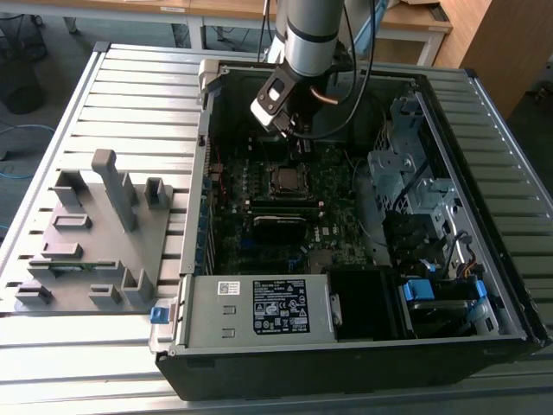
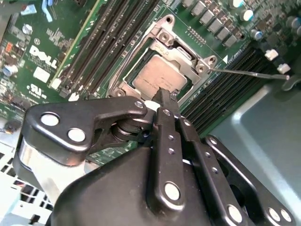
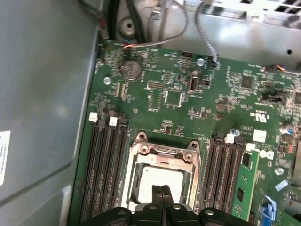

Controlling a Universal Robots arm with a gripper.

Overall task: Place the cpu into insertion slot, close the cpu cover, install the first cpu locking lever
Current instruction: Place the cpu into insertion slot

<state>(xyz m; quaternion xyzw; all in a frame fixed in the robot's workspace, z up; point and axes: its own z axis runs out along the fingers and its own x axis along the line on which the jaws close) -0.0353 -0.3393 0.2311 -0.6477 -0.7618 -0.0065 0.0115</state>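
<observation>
The cpu [image 2: 157, 79] is seated flat in the insertion slot [image 2: 120, 85], with the cpu cover [image 2: 184, 54] lying down around it. Pincer [image 2: 164, 97] is clenched on nothing, tips just over the chip's edge. The chip looks light, stiff and fragile, so probably an edges-only grab

Arm: your silver arm [image 1: 309, 30] drops in steeply from the top of the exterior view.
Wrist: your white-and-black wrist [image 1: 275, 97] is tilted, angled off toward the exterior view's left.
Gripper: your gripper [image 2: 163, 95] points downward, with black linkages [image 2: 84, 125] spread wide behind it.
Fingers: both fingers [image 3: 158, 197] are pressed flat together, tip to tip.
</observation>
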